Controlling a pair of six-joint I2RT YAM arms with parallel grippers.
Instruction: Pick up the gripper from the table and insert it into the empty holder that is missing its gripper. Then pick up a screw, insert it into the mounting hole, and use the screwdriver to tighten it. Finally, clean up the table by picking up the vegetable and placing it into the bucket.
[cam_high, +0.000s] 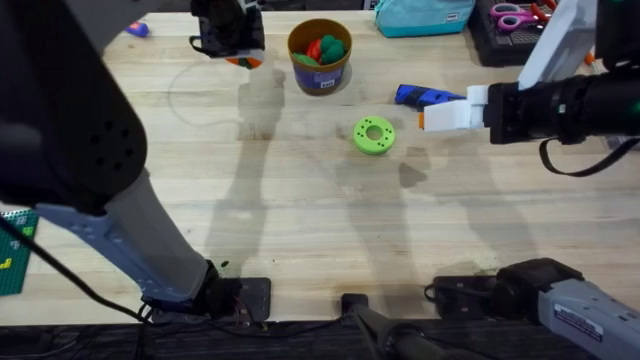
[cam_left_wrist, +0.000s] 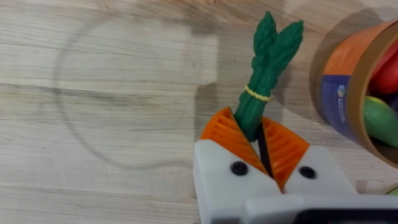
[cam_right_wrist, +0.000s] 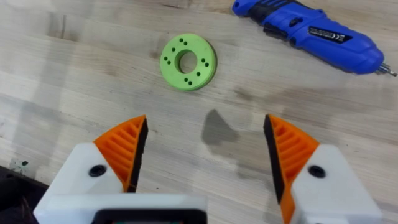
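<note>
My left gripper (cam_left_wrist: 258, 146) is shut on a green asparagus-like vegetable (cam_left_wrist: 267, 68), whose tip sticks out past the orange pads above the wood. The orange-brown bucket (cam_left_wrist: 348, 87) with its blue label stands just beside it. In the overhead view the left gripper (cam_high: 240, 55) is at the far side of the table, left of the bucket (cam_high: 320, 55), which holds red and green vegetables. My right gripper (cam_right_wrist: 205, 155) is open and empty over bare table. It hovers (cam_high: 428, 115) short of the blue screwdriver (cam_high: 425, 95) and the flat green disc (cam_high: 375, 134).
The green disc (cam_right_wrist: 188, 62) with its ring of holes and the blue screwdriver (cam_right_wrist: 311, 34) lie ahead of the right fingers. A teal bag (cam_high: 425, 15) and a black tray with scissors (cam_high: 510, 15) sit along the far edge. A green board (cam_high: 15, 250) is at the near left.
</note>
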